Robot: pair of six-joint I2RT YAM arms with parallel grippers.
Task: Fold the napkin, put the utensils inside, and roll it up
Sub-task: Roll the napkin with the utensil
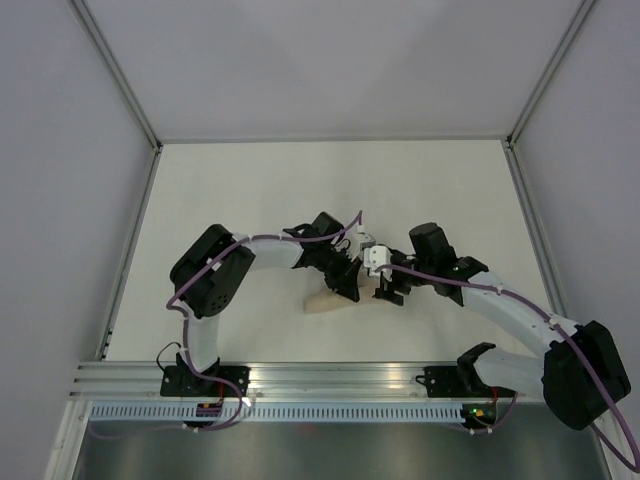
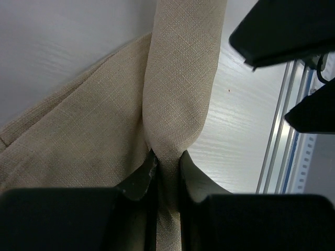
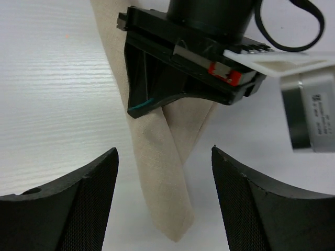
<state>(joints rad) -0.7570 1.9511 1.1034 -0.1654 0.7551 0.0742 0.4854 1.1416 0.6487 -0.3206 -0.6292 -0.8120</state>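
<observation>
Ok, going from biggest down. One white counter (image 1: 250, 190) with walls round three sides and a metal rail along its near edge. Two arms bolted at that near edge: the left arm (image 1: 215, 275) and the right arm (image 1: 520, 320) both bend inward, so their tips almost meet about midway between the left and right edges, a bit nearer the near edge than the far one.

Just one napkin (image 1: 328, 304), plain beige woven cloth, sitting right there under and between the two tips. From above only a small tan patch of it shows, on the counter toward the near side of the left tip. Can't really tell how much of it is lifted.

Two end effectors. The left end effector (image 2: 167, 159) is clamped on the napkin, with a bunched fold of cloth squeezed between its two fingers. The right end effector (image 3: 163, 157) is spread wide. The napkin's narrow folded point lies in the gap between its fingers, and neither finger touches it.
</observation>
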